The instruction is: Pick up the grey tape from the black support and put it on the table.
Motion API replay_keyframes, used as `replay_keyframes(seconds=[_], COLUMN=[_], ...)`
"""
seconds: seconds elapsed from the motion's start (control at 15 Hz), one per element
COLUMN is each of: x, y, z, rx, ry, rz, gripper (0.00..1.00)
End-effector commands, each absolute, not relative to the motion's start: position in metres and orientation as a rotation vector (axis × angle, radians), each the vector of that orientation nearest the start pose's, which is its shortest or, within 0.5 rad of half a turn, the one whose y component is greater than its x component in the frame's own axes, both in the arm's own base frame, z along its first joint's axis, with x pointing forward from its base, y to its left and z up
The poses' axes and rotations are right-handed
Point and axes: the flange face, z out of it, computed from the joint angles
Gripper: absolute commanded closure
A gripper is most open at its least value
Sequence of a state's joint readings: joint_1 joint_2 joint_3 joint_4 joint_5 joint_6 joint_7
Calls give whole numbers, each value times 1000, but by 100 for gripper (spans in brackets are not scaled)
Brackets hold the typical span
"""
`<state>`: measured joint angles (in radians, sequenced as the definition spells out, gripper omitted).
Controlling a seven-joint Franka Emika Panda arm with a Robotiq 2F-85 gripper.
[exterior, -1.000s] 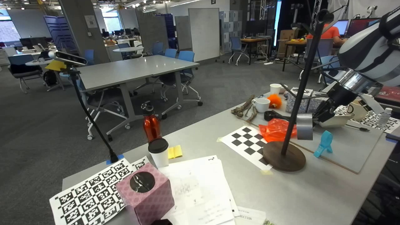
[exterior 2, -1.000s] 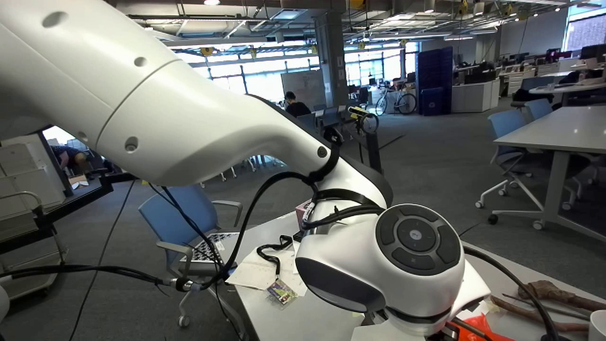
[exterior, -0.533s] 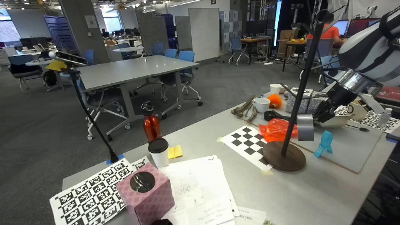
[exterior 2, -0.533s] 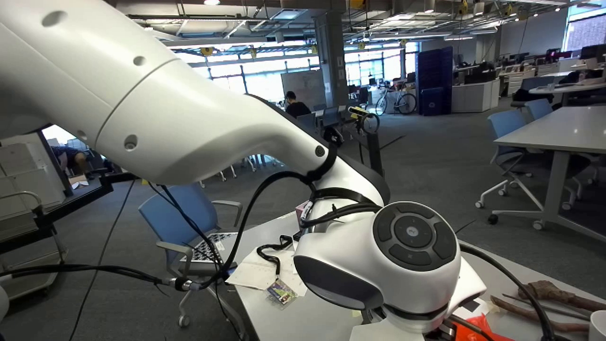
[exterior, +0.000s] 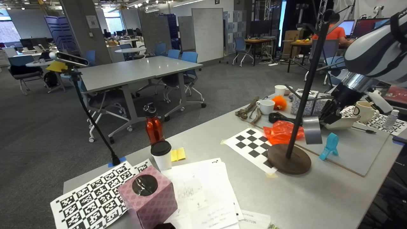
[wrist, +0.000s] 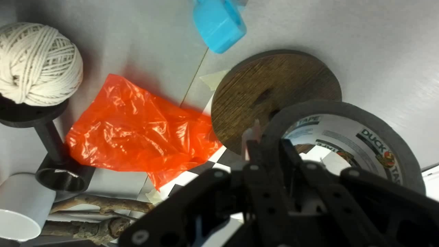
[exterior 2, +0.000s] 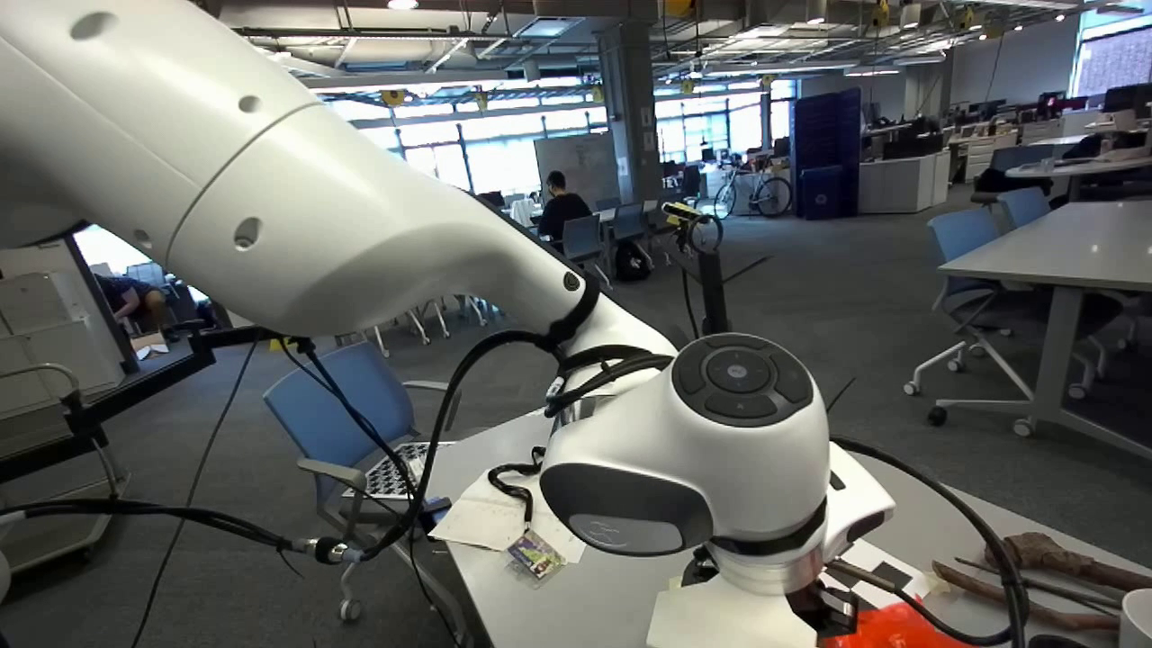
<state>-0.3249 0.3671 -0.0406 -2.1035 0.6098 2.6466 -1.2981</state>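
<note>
The grey tape (exterior: 313, 130) hangs in my gripper (exterior: 321, 120), just right of the pole in an exterior view. In the wrist view my gripper (wrist: 271, 147) is shut on the tape's rim, one finger inside the ring and one outside; the tape's white inner wall (wrist: 360, 137) faces the camera. The black support (exterior: 305, 95) stands upright on its round dark base (exterior: 289, 162), also seen in the wrist view (wrist: 277, 79). The support's top (exterior 2: 712, 292) shows beyond the arm. The tape is above the table (exterior: 318, 194); contact with the pole cannot be told.
Around the base are an orange plastic bag (wrist: 144, 130), a checkerboard sheet (exterior: 251, 144) and a blue clip (exterior: 330, 146). A yarn ball (wrist: 39, 65), sticks (wrist: 99, 209) and a white mug (exterior: 265, 107) lie beyond. Papers (exterior: 200, 194) and a pink box (exterior: 149, 200) are at the front.
The tape has tilted a little, staying in my gripper. The arm has shifted and rotated slightly. The support has not moved.
</note>
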Motion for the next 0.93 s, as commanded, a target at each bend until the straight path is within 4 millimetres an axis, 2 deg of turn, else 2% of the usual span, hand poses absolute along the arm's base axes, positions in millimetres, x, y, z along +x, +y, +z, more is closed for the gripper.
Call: replay_keyframes(seconds=[0.0, 0.87], x=[548, 548], y=[-219, -209], z=[270, 296], rx=[-2987, -3031], ry=[-650, -705], rz=[-513, -483], gripper=[95, 95])
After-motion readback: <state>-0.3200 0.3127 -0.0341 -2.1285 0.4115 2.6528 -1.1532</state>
